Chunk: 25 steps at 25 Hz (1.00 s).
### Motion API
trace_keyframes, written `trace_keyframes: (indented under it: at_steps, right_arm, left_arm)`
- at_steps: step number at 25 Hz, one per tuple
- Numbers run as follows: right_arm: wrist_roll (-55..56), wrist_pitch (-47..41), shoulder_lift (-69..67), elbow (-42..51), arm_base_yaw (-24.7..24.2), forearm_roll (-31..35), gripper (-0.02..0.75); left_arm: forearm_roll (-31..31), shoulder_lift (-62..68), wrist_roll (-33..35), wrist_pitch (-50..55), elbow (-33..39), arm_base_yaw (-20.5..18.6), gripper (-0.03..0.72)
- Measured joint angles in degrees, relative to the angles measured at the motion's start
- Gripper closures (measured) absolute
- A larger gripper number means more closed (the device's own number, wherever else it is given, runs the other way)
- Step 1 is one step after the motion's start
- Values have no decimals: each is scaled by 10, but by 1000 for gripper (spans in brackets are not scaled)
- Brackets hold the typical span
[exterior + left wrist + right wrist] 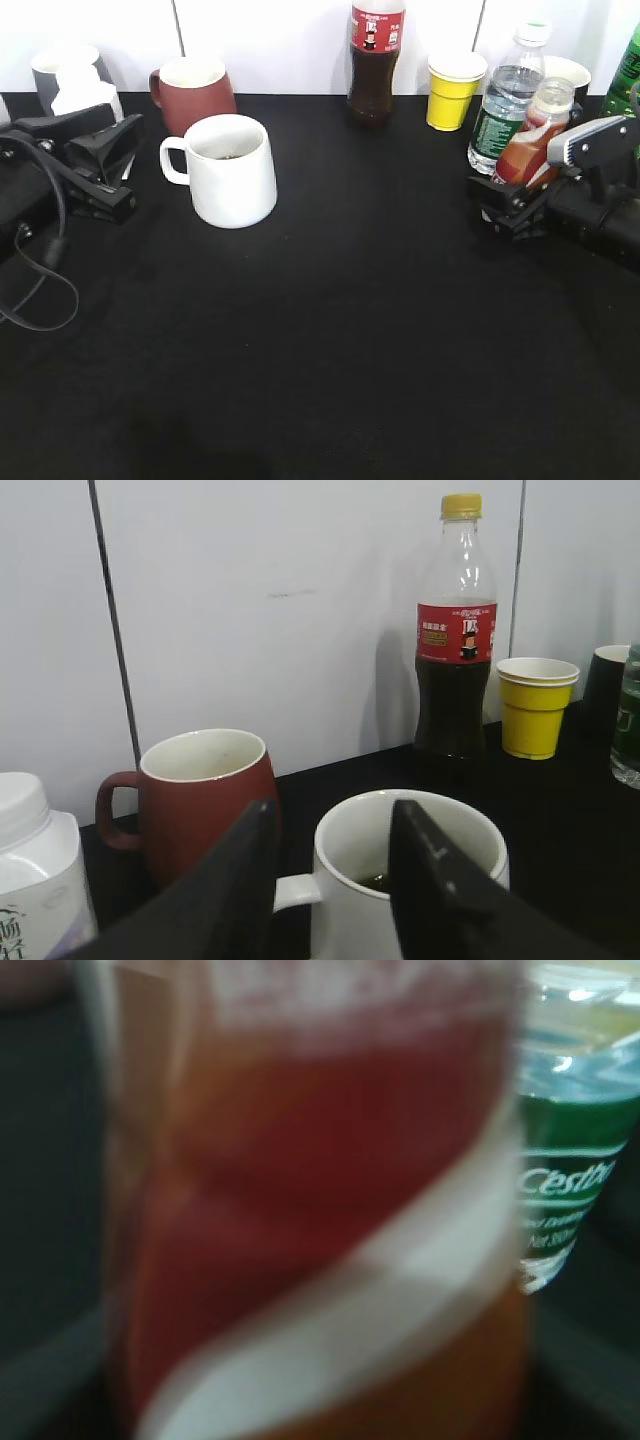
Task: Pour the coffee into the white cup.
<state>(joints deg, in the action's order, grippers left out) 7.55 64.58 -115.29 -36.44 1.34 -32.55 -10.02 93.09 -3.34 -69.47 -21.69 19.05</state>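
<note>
The white cup (232, 170) stands left of centre with its handle to the left and a little dark liquid in the bottom. My left gripper (122, 165) is open just left of it. In the left wrist view, its two dark fingers (333, 810) frame the cup (355, 920). The coffee bottle (530, 135), with an orange-brown and red label, stands slightly tilted at the right. My right gripper (510, 205) is open around its lower body. The bottle's label fills the right wrist view (320, 1210), blurred, and the fingers are hidden there.
A brown-red mug (195, 95) stands behind the white cup. Along the back wall are a cola bottle (375, 60), a yellow paper cup (455, 90) and a water bottle (505, 100) beside the coffee. A white jar (75, 85) is at far left.
</note>
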Motion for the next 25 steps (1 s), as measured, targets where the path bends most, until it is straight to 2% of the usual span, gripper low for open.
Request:
trace_keyframes:
  at_steps: [3, 6, 9, 10, 14, 16, 18, 20, 22, 24, 25]
  right_arm:
    - [6, 0, 2, 14, 0, 3, 83]
    - [-13, -1, 21, 78, 0, 72, 83]
    - [-23, -5, 63, 120, 0, 100, 83]
    - [-17, -42, 83, 124, 0, 102, 83]
    - [55, -291, 225, 115, 0, 115, 93]
    - [128, -476, 316, 84, 0, 93, 104]
    - [161, -683, 400, 27, 24, 94, 154]
    - [162, -843, 443, -50, 95, 105, 226]
    - [136, -949, 455, -111, 150, 147, 269]
    - [87, -1007, 481, -132, 168, 202, 279]
    - [56, -1027, 511, -132, 172, 250, 279]
  left_arm:
    - [0, -11, 0, 7, 0, 0, 397]
    - [-3, -28, 0, 39, 0, 0, 397]
    - [-4, -52, 0, 136, 0, 0, 397]
    - [-4, -61, 0, 198, -3, 0, 397]
    - [6, -124, -72, 563, -97, 0, 397]
    - [76, -147, -85, 792, -180, 0, 397]
    - [108, -149, -88, 982, -274, 0, 397]
    - [124, -174, -88, 1069, -336, 13, 397]
    - [122, -230, -88, 1083, -346, 47, 397]
    - [100, -289, -88, 1118, -346, 87, 397]
    - [93, -320, -88, 1139, -346, 104, 397]
